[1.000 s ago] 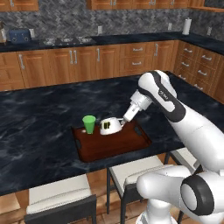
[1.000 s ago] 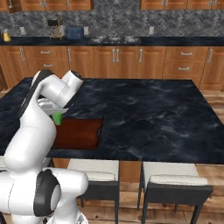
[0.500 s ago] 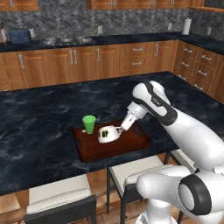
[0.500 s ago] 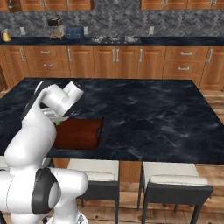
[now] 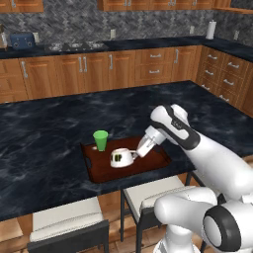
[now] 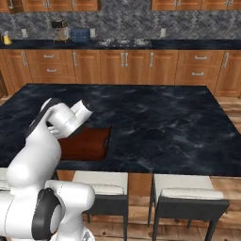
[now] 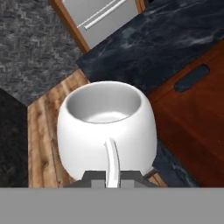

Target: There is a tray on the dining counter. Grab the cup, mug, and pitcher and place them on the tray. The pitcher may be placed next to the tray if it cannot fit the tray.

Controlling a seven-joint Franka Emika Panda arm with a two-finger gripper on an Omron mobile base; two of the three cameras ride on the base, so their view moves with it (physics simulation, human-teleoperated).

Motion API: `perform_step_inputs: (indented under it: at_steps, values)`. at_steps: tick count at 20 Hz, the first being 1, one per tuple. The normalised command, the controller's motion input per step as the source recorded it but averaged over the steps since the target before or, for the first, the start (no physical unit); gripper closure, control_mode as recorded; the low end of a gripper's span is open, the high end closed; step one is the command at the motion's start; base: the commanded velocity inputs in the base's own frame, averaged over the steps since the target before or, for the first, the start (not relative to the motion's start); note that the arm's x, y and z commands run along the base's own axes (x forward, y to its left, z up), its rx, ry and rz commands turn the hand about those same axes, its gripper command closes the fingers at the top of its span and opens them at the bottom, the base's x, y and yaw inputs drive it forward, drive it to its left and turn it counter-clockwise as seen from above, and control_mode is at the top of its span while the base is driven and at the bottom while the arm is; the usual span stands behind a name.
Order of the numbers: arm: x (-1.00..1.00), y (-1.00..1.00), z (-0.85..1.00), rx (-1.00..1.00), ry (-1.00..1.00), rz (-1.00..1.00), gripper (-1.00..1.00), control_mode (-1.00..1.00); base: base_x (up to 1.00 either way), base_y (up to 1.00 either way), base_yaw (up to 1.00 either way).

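Fingers (image 7: 113, 180) clamp the mug (image 5: 121, 157) handle; left base view adds cup (image 5: 101, 140) on tray (image 5: 148, 165).

Even, diffuse render lighting in all 3 views, no single visible source. Base views are soft and low-res, slightly blurred overall. Dining counter (image 5: 44, 143) marble shows faint pale sheen, no hard glare. Soft shadow sits under the mug (image 5: 122, 157) on the tray (image 5: 128, 170); stool seats below are brighter. Hand view is sharper: mug interior shaded grey, rim bright, no edge distortion visible.
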Motion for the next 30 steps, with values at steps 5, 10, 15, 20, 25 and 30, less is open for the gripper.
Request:
perform_step_inputs:
  at_steps: [5, 10, 15, 20, 25, 30]
  values:
    - [0.27, 0.0, -0.29, 0.01, -0.01, -0.01, 1.0, -1.0, 0.0, 0.0, 0.0]
    - [0.43, 0.0, -0.24, 0.0, 0.0, 0.0, 1.0, -1.0, 0.0, 0.0, 0.0]
    - [0.32, 0.0, -0.3, 0.0, 0.0, 0.0, 1.0, -1.0, 0.0, 0.0, 0.0]
    - [0.11, 0.09, -0.36, 0.0, -0.02, 0.0, 1.0, -1.0, 0.0, 0.0, 0.0]
    - [0.07, 0.25, -0.18, 0.0, -0.06, -0.01, 1.0, -1.0, 0.0, 0.0, 0.0]
    - [0.2, 0.22, -0.11, 0.0, -0.08, -0.03, 1.0, -1.0, 0.0, 0.0, 0.0]
